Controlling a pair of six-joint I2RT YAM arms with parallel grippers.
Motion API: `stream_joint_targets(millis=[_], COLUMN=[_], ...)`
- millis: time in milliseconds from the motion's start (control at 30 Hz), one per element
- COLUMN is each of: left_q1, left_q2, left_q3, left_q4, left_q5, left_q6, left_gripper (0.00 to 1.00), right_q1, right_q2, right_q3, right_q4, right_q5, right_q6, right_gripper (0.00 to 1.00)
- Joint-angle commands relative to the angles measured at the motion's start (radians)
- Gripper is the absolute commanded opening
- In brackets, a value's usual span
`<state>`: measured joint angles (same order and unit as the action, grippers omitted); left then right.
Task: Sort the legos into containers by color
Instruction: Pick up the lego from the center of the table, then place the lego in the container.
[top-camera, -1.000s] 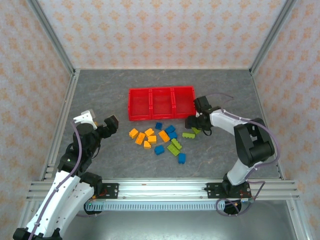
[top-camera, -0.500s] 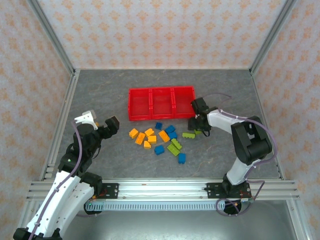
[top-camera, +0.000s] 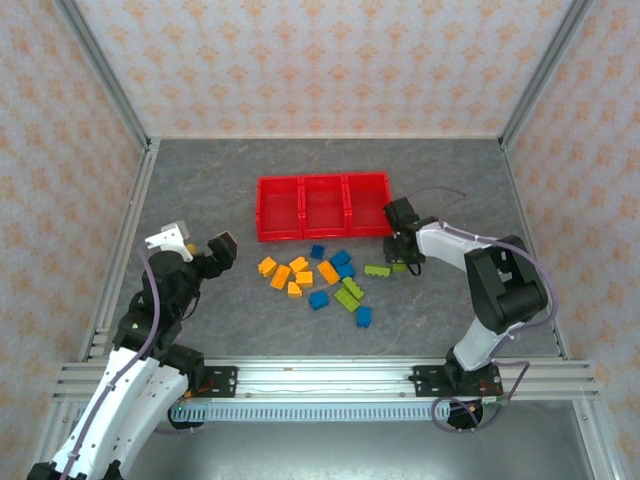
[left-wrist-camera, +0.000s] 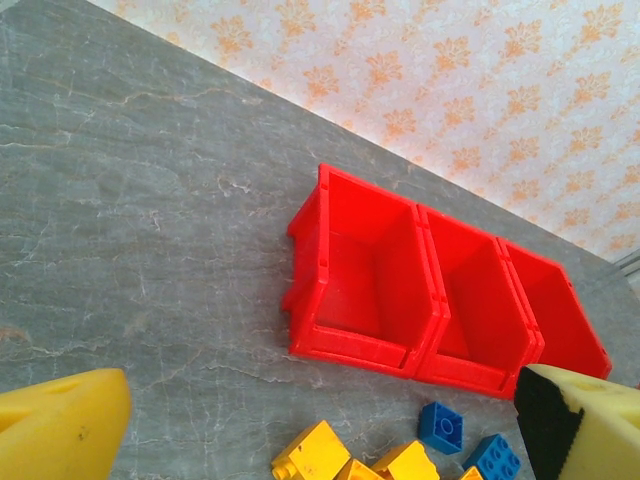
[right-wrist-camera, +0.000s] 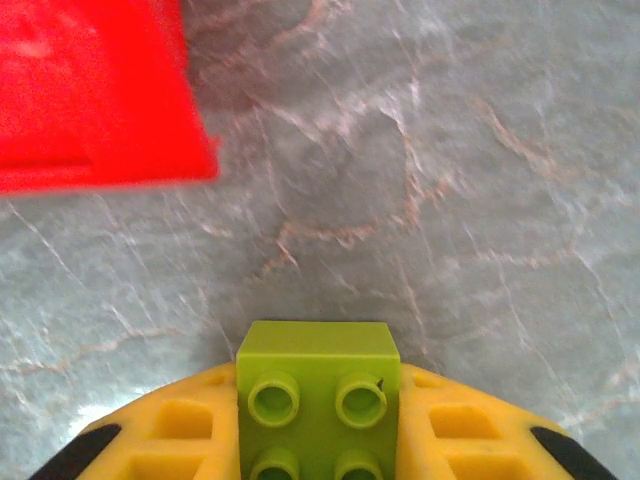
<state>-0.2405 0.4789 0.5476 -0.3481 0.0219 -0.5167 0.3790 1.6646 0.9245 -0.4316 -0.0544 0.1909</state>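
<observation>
Wallpaper (top-camera: 320, 60) with an orange pattern on the far, left and right sides of a gray marbled tabletop (top-camera: 200, 180). Bolted at the near edge, left arm (top-camera: 150, 300) by the near left corner and right arm (top-camera: 500, 285) by the near right corner, bent inward toward the middle.

At the middle of the tabletop, a little toward the far edge, row of three joined red bins (top-camera: 280, 212), bare red floors showing in all three from above and from the left wrist camera.

Above the left part of the tabletop, well apart from the bins, left gripper (top-camera: 197, 243) with yellow fingers (left-wrist-camera: 60, 425) released and spread wide. Just off the near right corner of the rightmost bin, right gripper (top-camera: 402, 250), yellow pads (right-wrist-camera: 170, 440) clenched against both flanks of a lime green brick (right-wrist-camera: 318, 375), studs facing the wrist camera. Resting on the tabletop or lifted off it: cannot tell.

Loose legos scattered on the tabletop just on the near side of the bins:
- orange bricks (top-camera: 281, 277) bunched toward the left of the cluster
- blue bricks (top-camera: 341, 258) through the middle and along the near side
- other green bricks (top-camera: 348, 296) toward the right

Just beside the right gripper, on its near left, long green brick (top-camera: 378, 270) lying flat.
</observation>
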Motion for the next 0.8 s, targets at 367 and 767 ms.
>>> stream_joint_targets(millis=[367,767], left_q1=[-0.005,-0.005], left_q2=[-0.019,-0.055], left_q3=[0.009,0.073], left_q4=[0.007,-0.079], left_q5=[0.019,-0.013], left_q6=[-0.014,0.043], left_gripper=[0.99,0.99], right_q1=[0.006,0.006], right_q2=[-0.282,0.183], right_q3=[0.189,0.629], right_q4=[-0.091,-0.058], right_q5=[0.03,-0.085], right_q6=[0.074,-0.03], right_gripper=[0.21,0.2])
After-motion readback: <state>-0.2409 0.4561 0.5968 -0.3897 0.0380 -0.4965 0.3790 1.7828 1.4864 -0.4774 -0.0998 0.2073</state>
